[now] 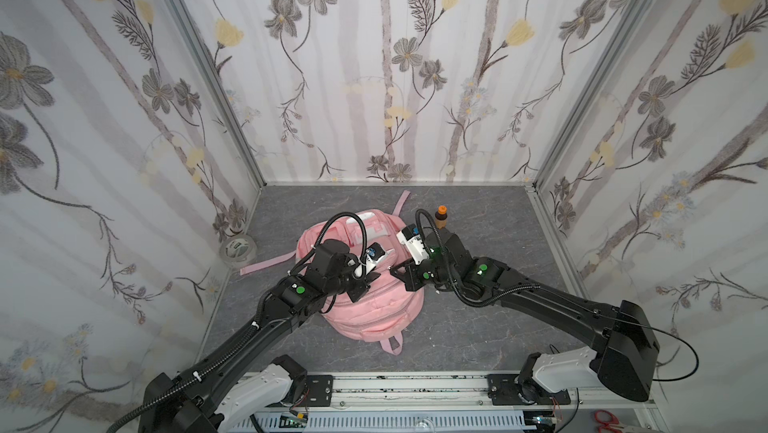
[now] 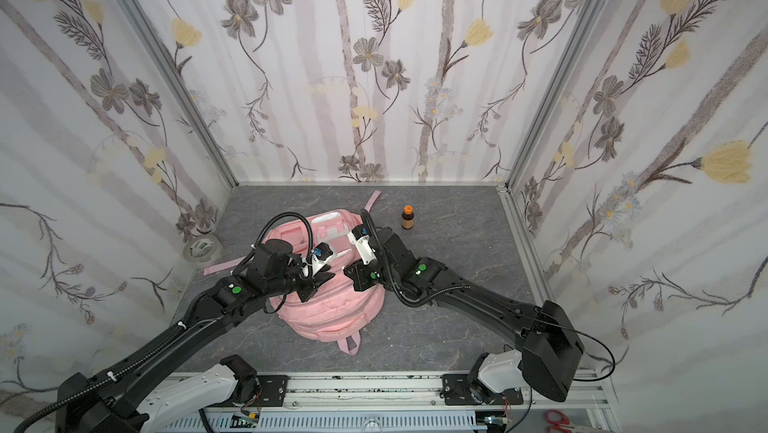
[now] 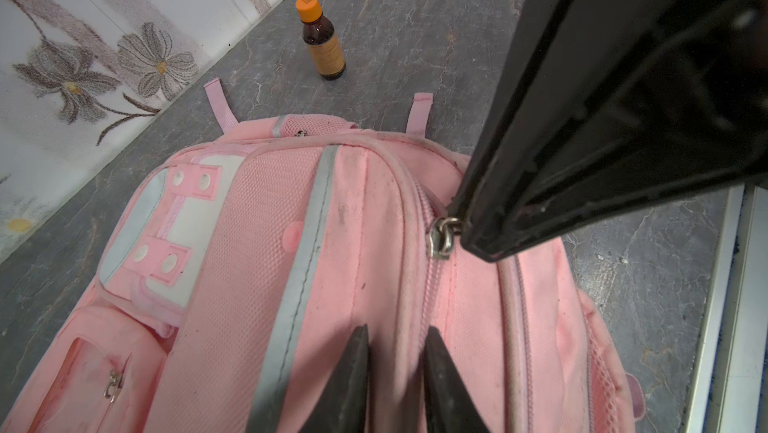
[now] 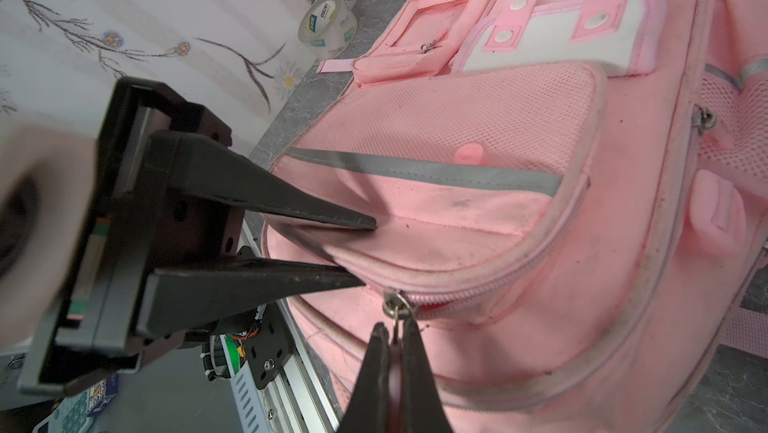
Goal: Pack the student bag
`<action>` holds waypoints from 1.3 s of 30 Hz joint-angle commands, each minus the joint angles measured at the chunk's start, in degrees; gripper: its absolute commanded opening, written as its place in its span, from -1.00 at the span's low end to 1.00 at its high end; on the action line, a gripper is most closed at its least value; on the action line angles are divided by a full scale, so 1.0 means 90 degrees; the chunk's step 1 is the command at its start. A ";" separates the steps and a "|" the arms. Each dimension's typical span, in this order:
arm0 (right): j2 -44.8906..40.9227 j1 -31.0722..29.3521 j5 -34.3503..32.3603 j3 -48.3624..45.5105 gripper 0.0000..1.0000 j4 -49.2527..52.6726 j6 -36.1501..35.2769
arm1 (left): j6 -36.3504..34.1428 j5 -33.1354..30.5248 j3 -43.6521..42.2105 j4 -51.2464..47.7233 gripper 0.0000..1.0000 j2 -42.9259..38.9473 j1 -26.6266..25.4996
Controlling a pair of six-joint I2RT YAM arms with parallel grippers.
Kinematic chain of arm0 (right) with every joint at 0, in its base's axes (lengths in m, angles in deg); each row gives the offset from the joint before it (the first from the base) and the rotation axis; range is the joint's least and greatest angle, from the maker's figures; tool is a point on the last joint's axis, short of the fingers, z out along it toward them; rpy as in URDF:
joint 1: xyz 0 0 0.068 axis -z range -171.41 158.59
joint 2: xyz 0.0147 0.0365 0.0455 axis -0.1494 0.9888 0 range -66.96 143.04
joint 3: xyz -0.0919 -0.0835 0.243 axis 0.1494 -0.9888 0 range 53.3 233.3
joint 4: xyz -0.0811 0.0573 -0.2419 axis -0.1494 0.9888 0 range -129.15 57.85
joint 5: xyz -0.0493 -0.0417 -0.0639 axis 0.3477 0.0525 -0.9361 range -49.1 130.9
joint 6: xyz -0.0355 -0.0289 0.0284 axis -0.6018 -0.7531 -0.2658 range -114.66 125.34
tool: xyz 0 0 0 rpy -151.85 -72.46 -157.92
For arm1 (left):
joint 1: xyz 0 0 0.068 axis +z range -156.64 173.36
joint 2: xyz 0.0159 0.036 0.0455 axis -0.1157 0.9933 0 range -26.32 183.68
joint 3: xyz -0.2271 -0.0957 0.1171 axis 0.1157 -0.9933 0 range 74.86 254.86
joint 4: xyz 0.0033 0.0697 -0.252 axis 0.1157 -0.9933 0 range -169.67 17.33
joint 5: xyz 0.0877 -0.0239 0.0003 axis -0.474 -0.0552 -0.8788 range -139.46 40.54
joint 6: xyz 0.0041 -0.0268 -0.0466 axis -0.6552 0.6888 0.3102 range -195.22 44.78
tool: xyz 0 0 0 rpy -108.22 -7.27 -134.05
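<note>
Metal zip pull [image 4: 392, 304] is what my right gripper [image 4: 397, 327] has hold of, its jaws closed flat on the little tab with no gap showing. My left gripper [image 4: 368, 253] stands a little apart, and I read it as pinching the piped rim of a front pocket just beside that zip, with one finger on the pocket's face and the other under its edge. Both are working on the backpack [image 1: 374, 310], which lies in the middle of the worktop [image 1: 478, 327] in both top views, on its back with the pockets facing up. Its long axis runs from my rail towards the far wall, leaning slightly to the left as it goes. The carry loop [image 1: 392, 345] is at the near end, so I judge the top points towards me and the bottom, with a loose strap [image 1: 401, 202] trailing, points away. As for progress, I judge we are right at the start. The zip looks shut or barely parted by the pull, and I can see nothing inside. A small brown bottle [image 2: 407, 219] stands upright beyond the far right corner, and a tape roll [image 1: 237, 249] sits by the left wall. Both are outside the bag. Opening, loading and closing all remain.
</note>
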 commanded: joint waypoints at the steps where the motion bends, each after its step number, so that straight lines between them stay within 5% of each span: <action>1: -0.0030 0.0048 0.0361 0.0023 -1.00 -0.0597 -0.0100 | -0.0190 -0.0300 0.0052 0.0030 -0.84 0.0009 -0.0008; 3: -0.0035 0.0105 0.0346 -0.0021 -1.00 -0.0574 -0.0109 | -0.0320 -0.0419 0.0042 0.0011 -1.00 -0.0052 -0.0009; 12: -0.0037 0.0997 0.0336 -0.0263 -1.00 -0.0274 -0.0371 | -0.0620 -0.0885 -0.0066 -0.0801 -1.00 -0.0727 0.0171; 13: 0.0010 0.0986 0.0417 -0.0151 -1.00 -0.0241 -0.0468 | -0.0619 -0.0863 -0.0047 -0.0909 -0.91 -0.0752 0.0173; 15: 0.0107 0.0913 0.0698 0.0026 -1.00 -0.0320 -0.0511 | -0.0543 -0.0719 0.0059 -0.1047 -0.16 -0.0727 0.0168; 16: 0.0156 0.0843 0.0800 0.0105 -1.00 -0.0360 -0.0515 | -0.0455 -0.0642 0.0125 -0.1055 0.05 -0.0679 0.0164; 20: 0.0218 0.0555 0.0783 0.0254 -1.00 -0.0444 -0.0496 | 0.0068 -0.0392 0.0389 -0.0765 0.16 -0.0413 0.0041; 25: 0.0169 0.0178 0.0677 0.0203 -1.00 -0.0517 -0.0360 | 0.0277 -0.0223 0.0643 -0.0373 0.00 0.0053 -0.0266; 34: -0.0221 -0.0014 0.0445 -0.0198 -1.00 -0.0605 -0.0092 | -0.0096 -0.0351 0.0599 -0.0386 -0.99 0.0297 -0.0337; 39: -0.0307 0.0116 0.0341 -0.0232 -1.00 -0.0441 -0.0287 | -0.0353 -0.0532 0.0544 -0.0703 -1.00 0.0050 -0.0337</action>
